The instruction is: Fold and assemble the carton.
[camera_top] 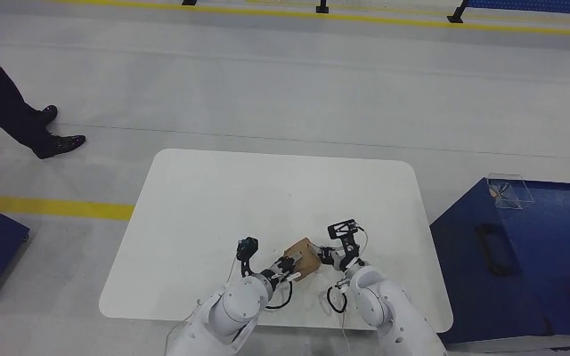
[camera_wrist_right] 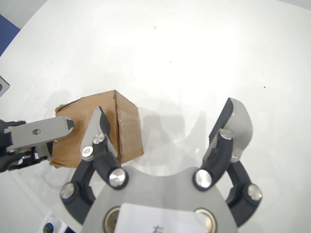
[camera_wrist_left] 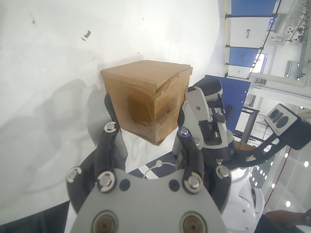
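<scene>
The small brown cardboard carton (camera_wrist_right: 128,124), near the white desk's (camera_wrist_right: 170,37) front edge, looks boxed-up. Left gripper (camera_wrist_left: 145,112) clasps it; right gripper (camera_wrist_right: 165,105) gapes wide, one finger (camera_wrist_right: 97,120) touching it. Next, probably, pressing the taped seam (camera_wrist_right: 118,122) shut.

The carton (camera_top: 301,255) is a small brown cardboard cube, folded up with all visible faces closed. It sits tilted between the jaws of the left gripper (camera_wrist_left: 149,95), one corner pointing down, and a finger presses on each of two opposite faces. One edge near the upper corner is crumpled and split. Clear tape (camera_wrist_right: 120,132) runs along a seam on the side facing the right gripper (camera_wrist_right: 165,105). The carton lies outside those wide-spread jaws, just behind one finger and well apart from the other.
</scene>
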Motion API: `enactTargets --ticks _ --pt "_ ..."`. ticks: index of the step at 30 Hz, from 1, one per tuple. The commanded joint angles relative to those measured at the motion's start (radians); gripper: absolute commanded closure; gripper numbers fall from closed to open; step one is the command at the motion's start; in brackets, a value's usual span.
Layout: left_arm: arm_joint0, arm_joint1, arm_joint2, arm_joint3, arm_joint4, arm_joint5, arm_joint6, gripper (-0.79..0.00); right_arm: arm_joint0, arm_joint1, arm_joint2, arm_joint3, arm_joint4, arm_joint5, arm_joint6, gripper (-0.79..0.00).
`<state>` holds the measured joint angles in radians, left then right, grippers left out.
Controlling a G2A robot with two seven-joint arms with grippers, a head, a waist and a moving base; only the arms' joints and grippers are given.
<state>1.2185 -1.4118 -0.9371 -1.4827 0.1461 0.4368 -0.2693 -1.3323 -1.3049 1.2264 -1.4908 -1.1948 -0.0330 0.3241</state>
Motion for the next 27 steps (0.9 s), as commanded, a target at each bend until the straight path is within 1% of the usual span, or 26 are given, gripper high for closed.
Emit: enactTargets --ticks 1,2,3,4,5,7,11,15,16,18,20,22,23,25,27 --pt "0.012 0.001 -0.006 -0.015 0.006 -0.011 0.02 -0.582 0.001 0.0 0.002 -0.002 0.001 0.0 -0.002 -0.785" --pt "0.018 0.002 -0.009 -0.025 0.012 -0.018 0.027 -0.6 0.0 0.0 0.004 -0.003 0.002 0.0 -0.004 -0.785" --pt "0.024 0.004 -0.01 -0.036 0.032 -0.027 0.039 -0.65 -0.001 0.001 0.007 -0.006 0.002 0.0 -0.005 -0.785" --pt "0.033 0.005 -0.011 -0.047 0.058 -0.037 0.063 -0.727 -0.003 0.001 0.011 -0.011 0.004 0.0 -0.007 -0.785" --pt "0.042 0.007 -0.008 -0.059 0.095 -0.046 0.093 -0.785 -0.005 0.002 0.017 -0.015 0.008 0.0 -0.012 -0.785" --pt "0.062 0.01 0.001 -0.087 0.158 -0.099 0.152 -0.785 -0.011 0.003 0.03 -0.025 0.021 -0.001 -0.025 -0.785" --pt "0.062 0.01 0.001 -0.087 0.158 -0.099 0.152 -0.785 -0.023 0.005 0.053 -0.041 0.043 -0.004 -0.041 -0.785" --pt "0.062 0.01 0.001 -0.085 0.161 -0.105 0.146 -0.785 -0.012 0.005 0.055 -0.03 0.034 0.007 -0.025 -0.785" --pt "0.054 0.012 -0.005 -0.085 0.203 -0.119 0.174 -0.785 -0.005 0.005 0.054 -0.022 0.031 0.012 -0.019 -0.785" --pt "0.057 0.02 0.026 -0.097 0.398 -0.158 0.253 -0.785 0.018 0.004 0.05 0.01 0.026 0.004 0.004 -0.785" --pt "0.05 0.035 0.051 -0.091 0.622 -0.221 0.254 -0.785 0.053 0.004 0.051 0.058 0.039 -0.011 0.031 -0.785" --pt "0.045 0.058 0.063 -0.089 0.864 -0.324 0.259 -0.785 0.082 0.003 0.052 0.099 0.054 -0.035 0.038 -0.785" --pt "0.053 0.068 0.057 -0.087 0.95 -0.369 0.279 -0.785 0.093 0.003 0.052 0.115 0.062 -0.052 0.042 -0.785" --pt "0.065 0.09 0.05 -0.076 1.117 -0.49 0.316 -0.785 0.114 0.003 0.048 0.144 0.08 -0.103 0.055 -0.785" --pt "0.073 0.103 0.032 -0.059 1.225 -0.518 0.31 -0.785 0.138 0.003 0.039 0.176 0.078 -0.135 0.068 -0.785"
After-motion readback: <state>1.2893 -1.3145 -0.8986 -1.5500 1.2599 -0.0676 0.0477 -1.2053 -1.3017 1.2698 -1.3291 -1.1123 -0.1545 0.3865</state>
